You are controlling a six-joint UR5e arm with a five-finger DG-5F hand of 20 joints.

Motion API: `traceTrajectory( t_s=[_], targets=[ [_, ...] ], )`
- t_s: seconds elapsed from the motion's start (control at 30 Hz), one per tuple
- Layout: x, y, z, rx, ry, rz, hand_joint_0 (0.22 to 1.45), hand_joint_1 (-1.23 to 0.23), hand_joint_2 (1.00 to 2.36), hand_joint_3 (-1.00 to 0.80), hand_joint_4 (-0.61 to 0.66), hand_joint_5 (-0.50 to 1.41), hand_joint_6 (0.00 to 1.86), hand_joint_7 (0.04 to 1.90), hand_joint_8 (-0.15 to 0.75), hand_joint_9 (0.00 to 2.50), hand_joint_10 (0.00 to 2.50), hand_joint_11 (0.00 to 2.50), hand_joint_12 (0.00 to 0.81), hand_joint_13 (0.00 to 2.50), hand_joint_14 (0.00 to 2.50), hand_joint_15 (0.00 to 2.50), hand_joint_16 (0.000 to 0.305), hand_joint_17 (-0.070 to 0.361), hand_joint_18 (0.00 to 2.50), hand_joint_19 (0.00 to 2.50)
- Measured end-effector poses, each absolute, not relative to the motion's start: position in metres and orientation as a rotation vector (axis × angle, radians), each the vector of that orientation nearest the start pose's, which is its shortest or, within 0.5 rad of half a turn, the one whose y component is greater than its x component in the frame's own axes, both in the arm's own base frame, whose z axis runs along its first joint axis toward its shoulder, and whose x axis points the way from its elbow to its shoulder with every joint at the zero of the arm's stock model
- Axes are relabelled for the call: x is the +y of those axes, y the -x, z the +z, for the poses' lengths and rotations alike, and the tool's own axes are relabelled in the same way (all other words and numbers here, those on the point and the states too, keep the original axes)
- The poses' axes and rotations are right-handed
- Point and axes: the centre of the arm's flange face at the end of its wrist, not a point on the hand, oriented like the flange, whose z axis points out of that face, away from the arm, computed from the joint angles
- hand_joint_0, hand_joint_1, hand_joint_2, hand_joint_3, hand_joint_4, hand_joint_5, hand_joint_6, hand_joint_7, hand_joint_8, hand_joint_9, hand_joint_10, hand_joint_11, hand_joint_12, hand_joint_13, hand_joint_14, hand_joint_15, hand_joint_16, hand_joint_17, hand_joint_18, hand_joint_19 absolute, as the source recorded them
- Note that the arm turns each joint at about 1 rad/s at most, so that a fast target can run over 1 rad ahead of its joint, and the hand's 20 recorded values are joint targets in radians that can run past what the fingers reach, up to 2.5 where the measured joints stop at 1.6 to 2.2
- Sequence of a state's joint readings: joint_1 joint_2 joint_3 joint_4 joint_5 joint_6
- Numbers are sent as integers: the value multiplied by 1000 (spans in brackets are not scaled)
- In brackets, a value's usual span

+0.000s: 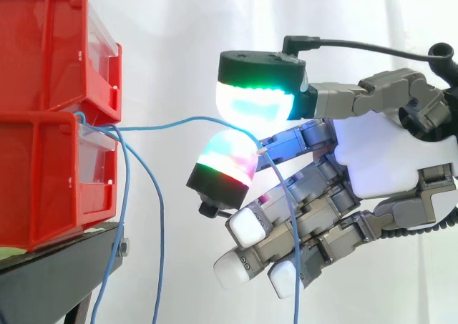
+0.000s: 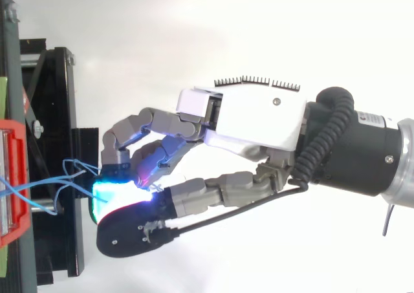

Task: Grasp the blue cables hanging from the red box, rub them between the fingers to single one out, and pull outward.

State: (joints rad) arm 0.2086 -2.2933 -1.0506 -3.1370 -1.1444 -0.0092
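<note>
Side view puts two glowing fingertips [image 1: 252,101] near the frame's centre, a broad white-green pad above and a red-green pad below. They press toward each other and pinch one thin blue cable [image 1: 172,122] where they meet. The other fingers of the hand [image 1: 390,159] curl loosely beneath and hold nothing, and the cable's free tail drops in front of them to the lower edge. Leftward, the pinched strand runs almost level, with a gentle bow, to the front lip of the lower red plastic box [image 1: 43,184] at the left edge. That box sits on a black stand [image 1: 68,249]. Other loose blue cables [image 1: 162,224] hang just beside the box, apart from the hand. Grasping and singling out look done. The outward pull seems to be what is left, since the strand is not yet taut.
</note>
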Motion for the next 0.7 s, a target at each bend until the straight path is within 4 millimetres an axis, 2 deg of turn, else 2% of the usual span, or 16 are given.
traceTrajectory(
  t_s=[0.23, 0.43, 0.7],
  targets=[
    [-19, -755, 287, 1212, -1386, 901, 569, -682, 1020, -140, 207, -174, 820, 1212, 347, 823, 11, 544, 375, 701, 15, 462, 49, 111, 555, 649],
    [-18, -755, 287, 1213, -1386, 902, 578, -706, 1023, -100, 203, -175, 841, 1189, 340, 811, 13, 542, 373, 702, 15, 460, 49, 111, 564, 632],
    [-22, -754, 287, 1217, -1389, 893, 588, -752, 1025, -42, 208, -175, 845, 1248, 339, 818, 11, 548, 369, 702, 17, 457, 49, 110, 570, 622]
  ],
)
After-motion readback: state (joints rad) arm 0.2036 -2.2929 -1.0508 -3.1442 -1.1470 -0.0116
